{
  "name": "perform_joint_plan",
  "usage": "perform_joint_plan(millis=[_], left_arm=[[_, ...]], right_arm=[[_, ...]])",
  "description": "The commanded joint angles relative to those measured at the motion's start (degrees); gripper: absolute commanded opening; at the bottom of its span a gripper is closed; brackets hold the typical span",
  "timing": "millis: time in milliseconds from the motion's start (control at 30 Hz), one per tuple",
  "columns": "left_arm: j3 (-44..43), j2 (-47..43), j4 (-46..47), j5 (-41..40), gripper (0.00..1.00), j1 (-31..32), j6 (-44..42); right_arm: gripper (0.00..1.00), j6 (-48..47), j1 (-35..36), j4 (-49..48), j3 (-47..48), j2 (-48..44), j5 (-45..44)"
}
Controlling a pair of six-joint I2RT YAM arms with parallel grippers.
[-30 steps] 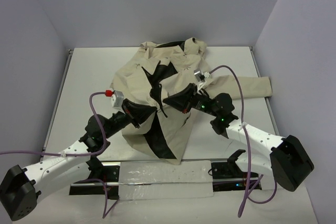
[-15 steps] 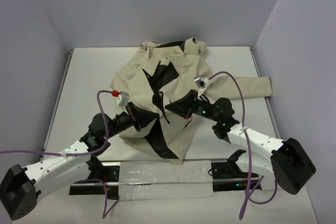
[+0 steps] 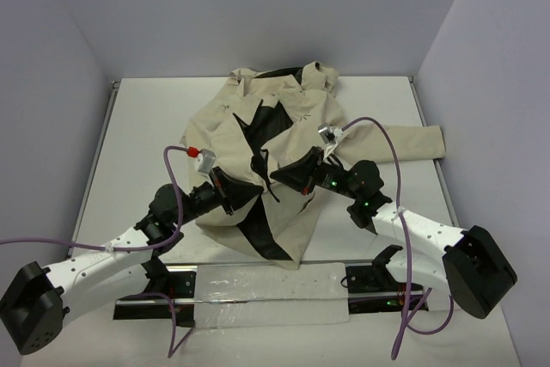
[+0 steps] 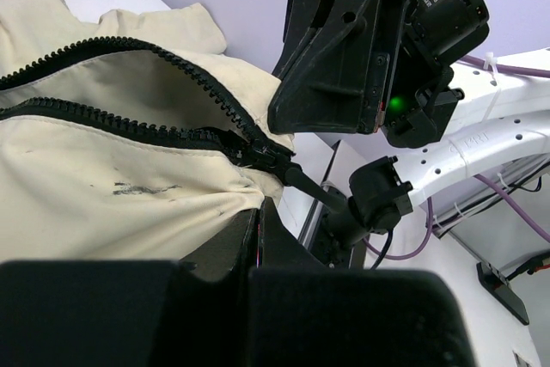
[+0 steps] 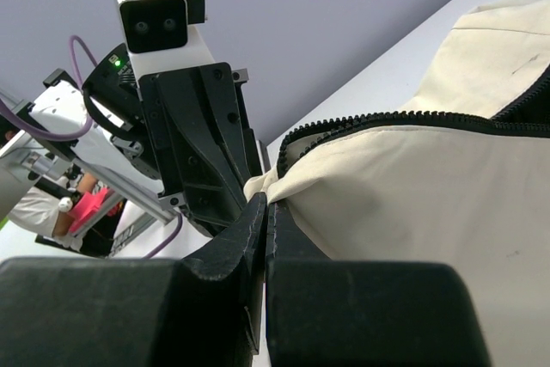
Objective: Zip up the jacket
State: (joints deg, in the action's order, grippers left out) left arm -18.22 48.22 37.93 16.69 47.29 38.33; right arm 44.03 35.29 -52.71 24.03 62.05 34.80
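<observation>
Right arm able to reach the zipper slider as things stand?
Likely not yet: the right gripper is shut on the jacket edge. The zipper slider sits uncovered close by, so it looks reachable once that grip is released.

a flat white table top [image 3: 137, 126] fills the middle of the top view, enclosed at the back and on both sides by plain pale lavender walls [image 3: 258, 6]. a thin grey metal strip [image 3: 101, 139] runs along the table's left edge. at the near edge a glossy, clear rectangular plastic sheet [image 3: 275, 285] lies crosswise over a long dark bar [image 3: 198, 274].

in the left wrist view a small black block [image 4: 503, 285] sits low on the right, on a white surface, with a dark cable leading off it. in the right wrist view a small blurred pink-red object [image 5: 86, 211] shows at the far left; what it is cannot be told.
</observation>
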Motion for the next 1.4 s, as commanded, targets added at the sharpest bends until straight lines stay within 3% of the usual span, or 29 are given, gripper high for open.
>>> perform_joint_plan(millis=[0, 633, 1367], left_arm=[[0.57, -0.44, -1.85, 5.71, 0.0, 1.76, -0.13], [2.32, -0.75, -3.28, 4.61, 0.0, 1.84, 1.24], [1.52, -0.34, -3.11, 3.32, 0.0, 3.2, 2.77]], right_arm=[[0.0, -1.14, -0.57, -6.79, 1.08, -0.28, -7.21], [0.0, -5.2, -0.48, 3.32, -0.74, -1.07, -7.83], [0.0, -5.55, -0.48, 3.82, 0.04, -1.45, -9.91]])
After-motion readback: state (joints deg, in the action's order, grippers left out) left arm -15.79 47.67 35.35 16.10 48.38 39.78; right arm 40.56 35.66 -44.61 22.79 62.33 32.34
